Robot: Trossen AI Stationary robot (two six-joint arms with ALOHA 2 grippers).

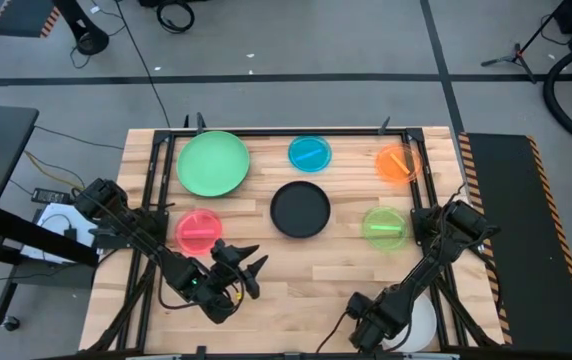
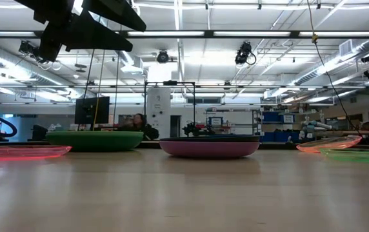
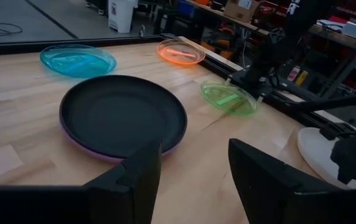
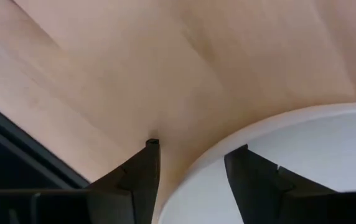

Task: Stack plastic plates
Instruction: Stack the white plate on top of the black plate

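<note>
A black plate (image 1: 300, 210) lies on a purple plate (image 3: 91, 148) at the table's middle. A large green plate (image 1: 212, 164), a blue plate (image 1: 309, 153) and an orange plate (image 1: 398, 163) lie along the far side. A lime plate (image 1: 384, 227) lies to the right and a red plate (image 1: 198, 232) to the left. A white plate (image 1: 422, 326) lies at the near right edge. My left gripper (image 1: 251, 262) is open and empty above the table, near the red plate, pointing at the black plate. My right gripper (image 4: 193, 152) is open at the white plate's rim. My right gripper's fingers stand on either side of the white plate's rim (image 4: 228, 140), one finger (image 4: 259, 177) over the plate and the other (image 4: 142, 177) over the bare table. The plate lies flat on the table. I cannot tell whether the fingers touch it.
Bare wood lies between the plates and along the near edge (image 1: 296, 300). A dark frame runs round the table's edges (image 1: 266, 130). The room behind shows in the low view, with a person far off (image 2: 137, 122).
</note>
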